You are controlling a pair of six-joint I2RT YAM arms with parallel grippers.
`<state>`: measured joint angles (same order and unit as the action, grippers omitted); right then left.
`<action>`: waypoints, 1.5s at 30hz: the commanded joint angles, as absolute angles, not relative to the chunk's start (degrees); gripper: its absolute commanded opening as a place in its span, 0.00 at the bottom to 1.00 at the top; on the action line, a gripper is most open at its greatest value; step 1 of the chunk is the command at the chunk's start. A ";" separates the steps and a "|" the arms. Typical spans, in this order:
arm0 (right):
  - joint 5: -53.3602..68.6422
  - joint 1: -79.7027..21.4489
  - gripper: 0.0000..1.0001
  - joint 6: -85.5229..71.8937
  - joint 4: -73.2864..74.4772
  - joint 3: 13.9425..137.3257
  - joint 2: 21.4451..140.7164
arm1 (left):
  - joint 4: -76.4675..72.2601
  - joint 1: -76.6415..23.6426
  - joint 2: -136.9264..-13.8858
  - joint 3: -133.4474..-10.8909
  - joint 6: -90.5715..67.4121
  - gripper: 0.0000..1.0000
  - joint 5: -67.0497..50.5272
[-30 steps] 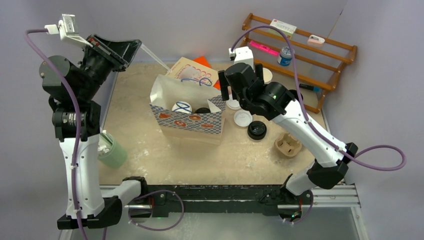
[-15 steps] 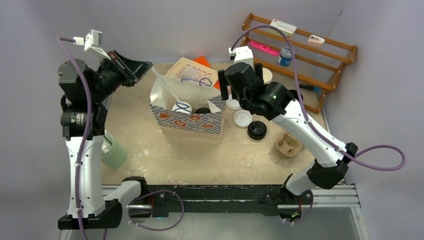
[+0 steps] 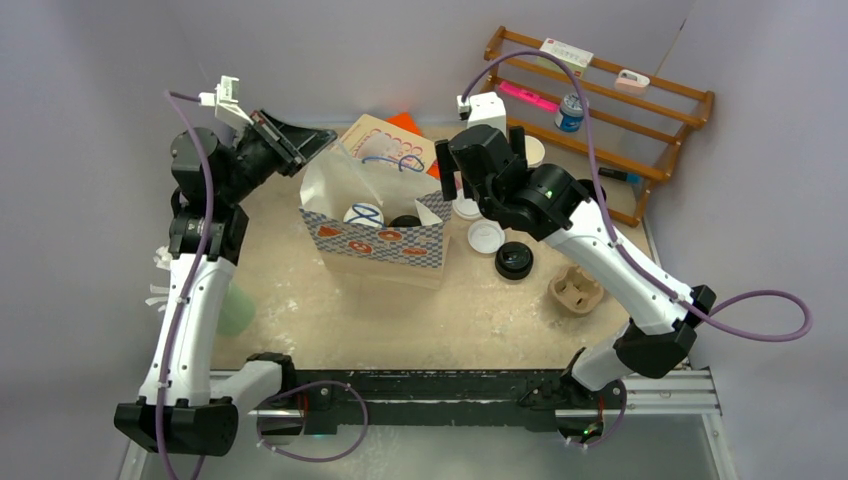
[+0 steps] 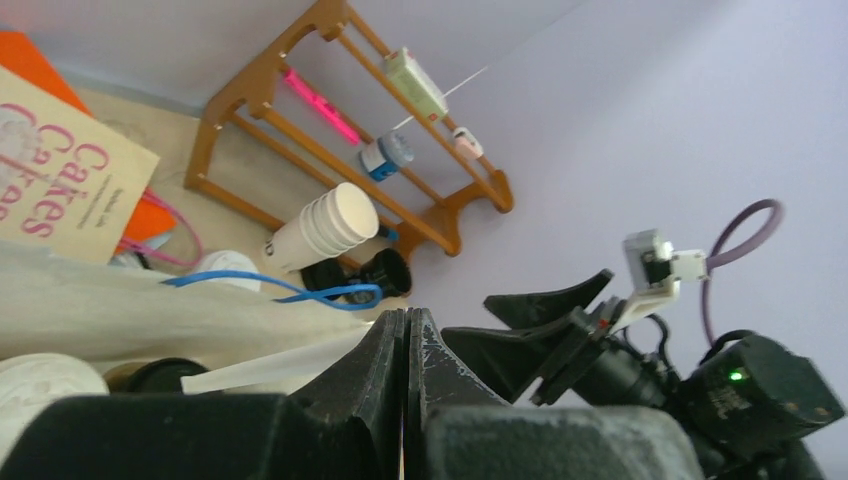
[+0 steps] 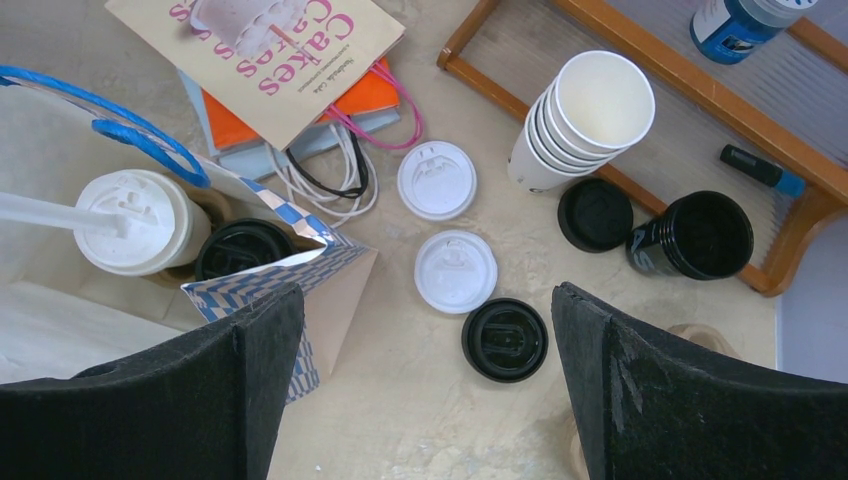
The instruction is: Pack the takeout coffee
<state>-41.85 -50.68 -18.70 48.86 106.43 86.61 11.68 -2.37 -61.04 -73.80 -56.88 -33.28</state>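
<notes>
Table (image 3: pixel 330 320) carries an open paper bag (image 3: pixel 380 245) mid-surface. Both coffees are already in it, side by side: white-lid cup (image 3: pixel 363 214) on the left, black-lid cup (image 3: pixel 404 221) on the right. Left gripper (image 3: pixel 300 148) sits at the bag's far-left rim, fingers pinched shut on a thin white straw (image 5: pixel 60 212); right wrist view shows the tip resting on the white lid. Right gripper (image 5: pixel 430 400) hangs just right of the bag over the loose lids (image 5: pixel 455 272), fingers spread wide and holding nothing. Step in hand looks like seating the straw. I'd steepen its angle, centre the tip on the lid's opening before pushing, and keep clear of the blue handle (image 5: pixel 140 150) and the bag wall. A flat push would likely tip the cup or skid off. Versus a second ago, the left arm has swung down from high at the far-left corner to the bag, bringing the straw in. Right arm, bag and cups are unchanged.
</notes>
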 commanded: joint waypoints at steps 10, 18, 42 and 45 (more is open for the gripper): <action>-41.12 -50.63 0.96 -18.15 46.77 105.53 84.55 | 48.78 -2.72 -62.99 -91.88 -35.68 0.76 -1.60; -39.69 -50.62 0.96 -18.02 46.49 105.87 85.16 | 67.50 -2.72 -65.81 -97.90 -31.81 0.71 31.68; -36.62 -50.60 0.97 -15.23 46.04 109.82 88.28 | 60.80 9.93 -68.81 -79.41 -30.82 0.41 45.99; -35.94 -50.63 0.97 -14.88 46.01 110.04 88.42 | 58.67 9.93 -69.14 -78.45 -29.52 0.39 45.05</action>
<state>-37.17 -50.68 -16.05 47.18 107.59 88.53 65.63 9.69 -69.89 -79.72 -33.76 46.61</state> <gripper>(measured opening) 0.966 0.406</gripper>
